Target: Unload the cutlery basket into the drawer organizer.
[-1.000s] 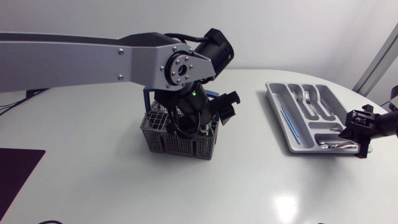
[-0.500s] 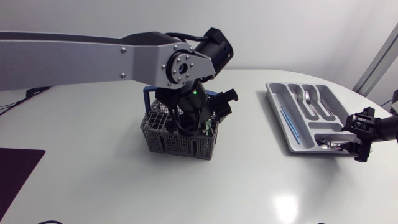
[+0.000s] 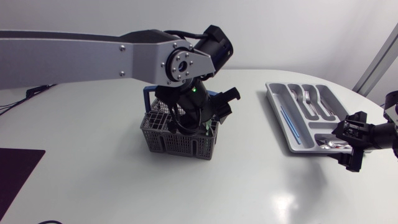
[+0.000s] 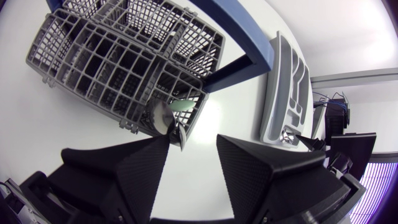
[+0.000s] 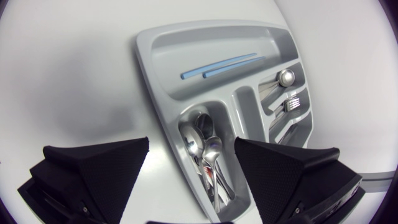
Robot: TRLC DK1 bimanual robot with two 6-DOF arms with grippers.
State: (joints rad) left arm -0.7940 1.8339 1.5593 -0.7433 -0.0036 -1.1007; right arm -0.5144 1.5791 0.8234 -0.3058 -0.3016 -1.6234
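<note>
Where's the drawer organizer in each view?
Head view: drawer organizer at the table's right end, well apart from the cutlery basket.
Left wrist view: drawer organizer beyond the cutlery basket, small.
Right wrist view: drawer organizer directly ahead of the right gripper.
Shared landmark: the blue sticks in its long compartment, clear in the head and right wrist views.

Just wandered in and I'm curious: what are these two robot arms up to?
The left hand hangs open over a grey cutlery basket, right by a spoon standing in it. The right hand is open and empty over the end of a tray, which already holds spoons, forks and blue chopsticks.
</note>
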